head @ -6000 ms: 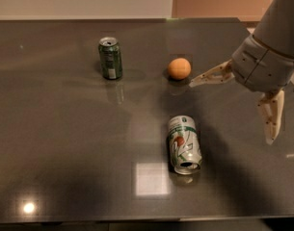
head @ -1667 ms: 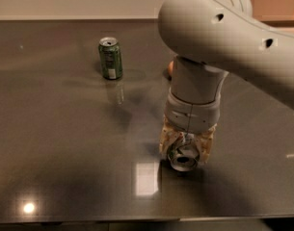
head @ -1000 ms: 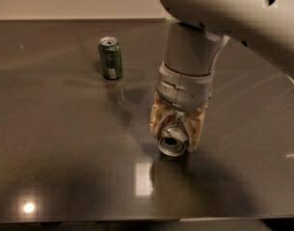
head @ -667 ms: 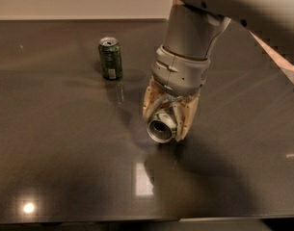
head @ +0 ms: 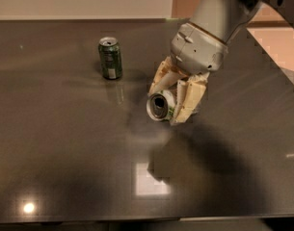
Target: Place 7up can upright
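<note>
Two cans in view. 7up can (head: 160, 106) near table (head: 64, 143) centre, pinched between cream fingers (head: 190, 97) of gripper (head: 167, 105), one finger on each side of can body. Can not upright: held on side, silver end facing camera. Can is clear of tabletop. Grey arm (head: 219, 18) reaches in from upper right. Dark green can (head: 110, 58) stands upright, well apart, toward back left.
</note>
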Robot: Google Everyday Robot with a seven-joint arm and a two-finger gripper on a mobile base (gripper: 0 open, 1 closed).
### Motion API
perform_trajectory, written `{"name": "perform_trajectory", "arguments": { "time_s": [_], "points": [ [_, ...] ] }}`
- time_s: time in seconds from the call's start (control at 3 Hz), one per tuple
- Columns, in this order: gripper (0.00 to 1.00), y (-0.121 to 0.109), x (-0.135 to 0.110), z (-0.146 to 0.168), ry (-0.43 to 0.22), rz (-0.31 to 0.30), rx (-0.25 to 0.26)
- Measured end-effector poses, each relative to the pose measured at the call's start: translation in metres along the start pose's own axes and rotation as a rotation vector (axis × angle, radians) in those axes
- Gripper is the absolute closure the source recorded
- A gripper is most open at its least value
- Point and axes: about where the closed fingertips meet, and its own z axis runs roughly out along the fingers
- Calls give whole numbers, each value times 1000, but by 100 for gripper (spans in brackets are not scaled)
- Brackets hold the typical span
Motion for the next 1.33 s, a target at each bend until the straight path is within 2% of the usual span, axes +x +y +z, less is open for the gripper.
{"name": "perform_trajectory", "arguments": {
  "time_s": [0.33, 0.67, 1.0, 1.33],
  "points": [
    [100, 3, -3, -13, -172, 125, 44],
    [100, 8, -9, -19, -362, 199, 67],
    [100, 13, -12, -19, -517, 244, 76],
    [100, 18, -10, -19, -638, 277, 94]
  ]
}}
